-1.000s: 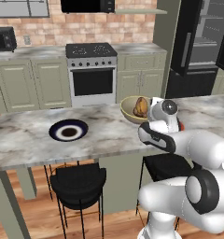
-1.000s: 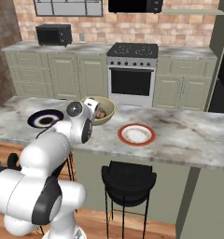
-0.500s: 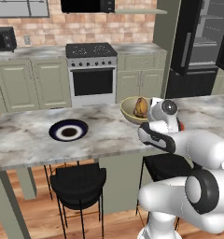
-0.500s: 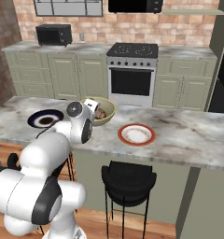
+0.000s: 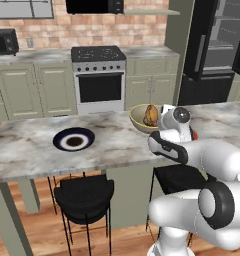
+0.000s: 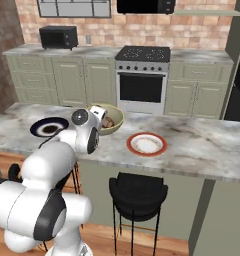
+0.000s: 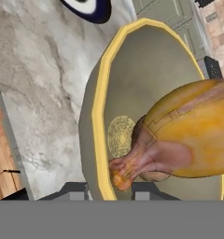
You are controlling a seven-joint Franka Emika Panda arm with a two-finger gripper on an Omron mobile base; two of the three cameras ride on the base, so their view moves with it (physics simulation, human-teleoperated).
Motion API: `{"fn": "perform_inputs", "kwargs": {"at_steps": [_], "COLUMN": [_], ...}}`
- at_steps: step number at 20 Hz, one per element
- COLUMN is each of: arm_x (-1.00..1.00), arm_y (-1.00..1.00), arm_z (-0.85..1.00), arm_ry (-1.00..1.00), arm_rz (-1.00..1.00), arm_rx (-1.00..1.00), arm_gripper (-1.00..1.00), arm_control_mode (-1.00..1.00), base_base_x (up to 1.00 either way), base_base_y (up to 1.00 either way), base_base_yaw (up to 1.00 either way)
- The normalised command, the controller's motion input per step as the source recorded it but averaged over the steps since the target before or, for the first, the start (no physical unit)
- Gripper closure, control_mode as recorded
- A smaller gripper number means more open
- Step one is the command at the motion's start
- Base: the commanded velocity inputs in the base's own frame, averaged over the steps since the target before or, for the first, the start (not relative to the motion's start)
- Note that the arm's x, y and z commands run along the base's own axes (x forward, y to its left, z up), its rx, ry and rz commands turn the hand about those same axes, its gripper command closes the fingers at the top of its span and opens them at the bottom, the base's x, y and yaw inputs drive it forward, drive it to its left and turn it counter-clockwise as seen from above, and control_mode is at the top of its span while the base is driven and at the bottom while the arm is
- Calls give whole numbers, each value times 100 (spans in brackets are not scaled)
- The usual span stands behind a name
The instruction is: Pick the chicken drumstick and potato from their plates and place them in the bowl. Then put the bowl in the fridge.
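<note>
Bowl (image 5: pixel 143 120) loaded, fridge trip still ahead.
Drumstick (image 7: pixel 188 135) is in the bowl, with something brownish beneath it, likely the potato; both plates, navy (image 5: pixel 74 139) and orange (image 6: pixel 147 144), sit bare on the counter (image 5: pixel 32 150). My gripper (image 7: pixel 118 186) is pinched on the bowl's near rim, one finger inside, one outside. I judge the carry is what's left: the fridge (image 5: pixel 219 45) stands open beyond the counter, with the counter and stools (image 5: pixel 84 192) between us.

Brick wall (image 6: pixel 142 31), green cabinets (image 6: pixel 84 80)
</note>
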Motion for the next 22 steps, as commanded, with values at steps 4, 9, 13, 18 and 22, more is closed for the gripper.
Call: {"fn": "perform_inputs", "kwargs": {"at_steps": [4, 9, 13, 18, 22], "arm_x": [0, 0, 0, 0, 0], "arm_y": [0, 0, 0, 0, 0], "arm_z": [0, 0, 0, 0, 0], "arm_ry": [0, 0, 0, 0, 0], "arm_rz": [0, 0, 0, 0, 0], "arm_rx": [0, 0, 0, 0, 0], "arm_gripper": [100, 100, 100, 100, 100], "arm_control_mode": [100, 100, 100, 100, 100], "base_base_x": [-44, -21, 0, 0, 0], "base_base_y": [-10, 0, 4, 1, 0], "base_base_yaw": [-7, -56, -82, -88, -86]}}
